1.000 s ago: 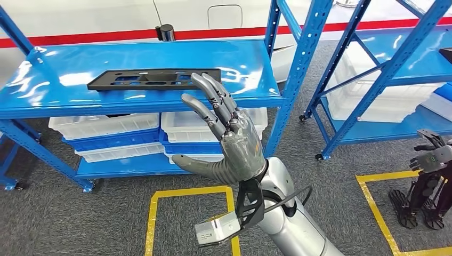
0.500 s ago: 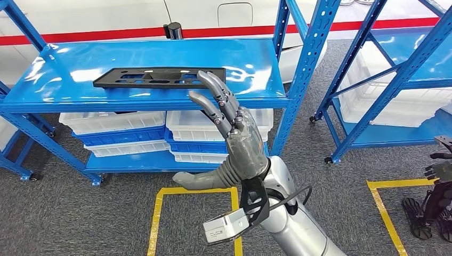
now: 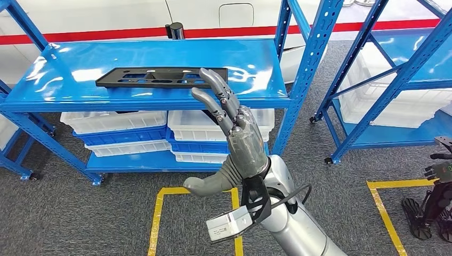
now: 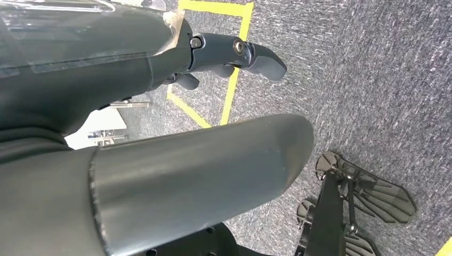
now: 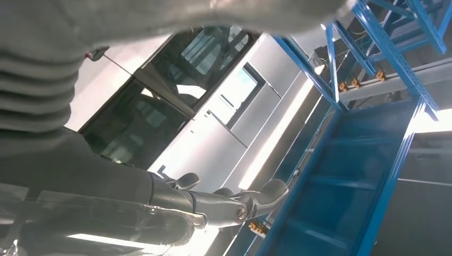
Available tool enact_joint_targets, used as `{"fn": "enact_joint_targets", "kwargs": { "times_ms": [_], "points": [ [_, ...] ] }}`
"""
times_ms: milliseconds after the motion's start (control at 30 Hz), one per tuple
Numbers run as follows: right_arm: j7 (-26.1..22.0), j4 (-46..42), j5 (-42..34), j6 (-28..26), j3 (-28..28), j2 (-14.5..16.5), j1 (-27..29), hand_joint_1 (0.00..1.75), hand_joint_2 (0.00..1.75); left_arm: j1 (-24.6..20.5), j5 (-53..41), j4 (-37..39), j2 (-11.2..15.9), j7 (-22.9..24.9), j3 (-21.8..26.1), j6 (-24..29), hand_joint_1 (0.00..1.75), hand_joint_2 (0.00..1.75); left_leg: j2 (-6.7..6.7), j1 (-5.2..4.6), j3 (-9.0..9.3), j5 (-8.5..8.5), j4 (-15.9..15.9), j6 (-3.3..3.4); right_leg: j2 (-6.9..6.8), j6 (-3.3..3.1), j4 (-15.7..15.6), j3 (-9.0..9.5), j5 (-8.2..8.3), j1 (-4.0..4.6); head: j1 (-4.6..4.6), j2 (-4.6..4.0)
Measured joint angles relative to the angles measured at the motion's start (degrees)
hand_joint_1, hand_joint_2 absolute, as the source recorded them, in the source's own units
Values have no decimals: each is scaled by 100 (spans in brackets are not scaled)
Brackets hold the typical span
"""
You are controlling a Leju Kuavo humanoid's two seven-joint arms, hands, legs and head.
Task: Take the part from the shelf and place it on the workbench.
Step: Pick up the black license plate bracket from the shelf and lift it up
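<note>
A flat black part (image 3: 154,77) with cutouts lies along the front of the top blue shelf (image 3: 250,58). My right hand (image 3: 237,138) is raised in front of that shelf with its fingers spread and straight and its thumb out low. It holds nothing. Its fingertips (image 3: 209,74) overlap the part's right end in the head view; whether they touch I cannot tell. The right wrist view looks past the right hand (image 5: 176,205) at the blue shelf frame (image 5: 346,160). My left hand (image 4: 133,58) hangs over the grey carpet, holding nothing.
White bins (image 3: 213,125) fill the lower shelf levels. A second blue rack (image 3: 394,69) stands to the right. Yellow floor tape (image 3: 160,213) marks squares on the carpet. A white vehicle with a red stripe (image 3: 106,16) is behind. A dark stand (image 3: 434,197) is at the right edge.
The camera has shifted a little, moving the scene rightward. My right hand has moved slightly, and its thumb has dropped lower.
</note>
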Motion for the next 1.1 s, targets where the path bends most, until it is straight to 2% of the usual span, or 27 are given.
{"fn": "enact_joint_targets", "kwargs": {
  "times_ms": [67,100,133,200,233,267,300,367,400,433,467,533,600,633,700,733,767,800,833,867,900,933,967,1033,1100],
  "points": [
    [-6,0,-25,0,1,8,-3,0,175,0,1,0,4,0,2,2,0,0,11,25,85,62,-146,72,-9,27,-4,2,-8,10,2,0],
    [-8,0,-31,0,2,9,-6,0,175,-1,1,0,3,0,2,3,0,0,20,43,136,100,-230,92,-16,22,102,-46,-71,21,4,0],
    [-10,2,-37,0,2,5,-6,0,175,-1,2,0,1,0,3,4,0,0,27,63,175,131,-297,102,-23,6,339,-158,-186,25,8,0],
    [-12,17,-45,0,5,-14,10,0,175,-1,2,0,-3,0,3,8,0,0,35,65,184,135,-315,104,-28,-12,1053,-514,-475,3,10,0],
    [-12,30,-48,0,7,-25,22,0,175,2,2,0,-5,0,4,12,0,0,35,69,179,130,-311,97,-30,6,1342,-666,-559,-14,10,0],
    [-12,44,-50,1,11,-34,31,0,175,4,2,0,-9,0,4,17,0,0,32,78,177,121,-305,83,-31,51,1436,-723,-556,-37,9,0],
    [-12,57,-51,3,15,-40,32,0,175,7,2,0,-14,0,5,21,0,0,25,93,180,107,-292,59,-32,117,1308,-666,-465,-61,9,0],
    [-13,77,-54,9,25,-43,24,0,175,10,2,0,-20,0,5,28,0,0,3,135,179,50,-218,-29,-25,261,586,-306,-171,-116,9,0],
    [-14,84,-55,13,30,-41,19,0,175,8,2,1,-13,0,5,32,0,0,-9,142,163,10,-156,-85,-6,281,275,-146,-73,-126,11,0],
    [-16,90,-57,14,35,-39,15,0,175,7,2,1,-7,0,5,37,0,0,-20,143,140,-23,-104,-133,11,255,98,-50,-30,-126,8,0],
    [-19,95,-59,15,38,-36,11,0,175,6,2,2,1,0,4,41,0,0,-27,138,120,-45,-69,-165,27,197,65,-31,-41,-113,1,0],
    [-23,100,-61,16,41,-26,3,0,175,7,1,2,1,0,4,45,0,0,-34,154,100,-64,-53,-193,35,73,96,-36,-49,-95,-12,0],
    [-25,101,-61,17,42,-14,-5,0,175,6,1,2,-2,0,4,46,0,0,22,178,19,-161,114,-219,31,-5,97,-15,-65,-97,-17,0],
    [-25,102,-61,18,42,-8,-7,0,175,4,2,2,-3,0,3,46,0,0,59,184,-105,-270,353,-231,25,-41,94,4,-75,-96,-18,0],
    [-25,114,-61,22,42,-4,-9,0,175,5,2,2,-3,0,4,48,0,0,112,181,-529,-542,1121,-235,10,-90,94,29,-105,-61,-22,0],
    [-25,124,-60,24,43,-4,-10,0,175,12,1,2,-5,0,4,48,0,0,117,181,-742,-621,1458,-229,4,-111,94,40,-120,-42,-21,0],
    [-23,134,-61,26,43,-3,-9,0,175,18,0,2,-7,0,5,48,0,0,120,180,-884,-610,1633,-214,2,-131,94,56,-136,-23,-22,0],
    [-19,141,-61,26,44,-2,-11,0,175,21,-3,2,-9,0,5,47,0,0,121,176,-915,-487,1583,-187,1,-150,94,82,-154,-6,-22,0],
    [-14,144,-62,26,44,2,-18,0,175,22,-8,2,-10,0,5,46,0,0,124,167,-829,-279,1317,-148,2,-164,94,114,-175,6,-21,0],
    [-8,145,-62,26,44,9,-26,0,175,17,-15,2,-9,0,4,44,0,0,138,148,-673,-53,929,-98,2,-170,91,149,-200,12,-21,0],
    [-3,145,-62,24,44,16,-36,0,175,8,-25,2,-6,0,3,42,0,0,167,115,-513,101,581,-52,2,-166,86,174,-224,27,-19,0],
    [-1,145,-62,20,44,23,-42,0,175,-6,-36,2,-5,0,2,40,0,0,193,79,-378,171,312,-18,2,-148,81,183,-245,34,-21,0],
    [4,146,-62,15,44,27,-45,0,175,-19,-46,2,-3,0,2,38,0,0,216,44,-303,167,171,2,-3,-126,74,182,-260,38,-22,0],
    [12,147,-62,-2,43,31,-43,0,175,-37,-62,1,1,0,3,33,0,0,214,2,-249,112,93,16,-21,-67,41,191,-277,34,-29,0],
    [20,145,-62,-18,39,34,-48,0,175,-37,-70,-1,-2,0,4,21,0,0,199,16,-155,119,-3,45,-45,-19,122,180,-341,34,-27,0]
  ]
}}
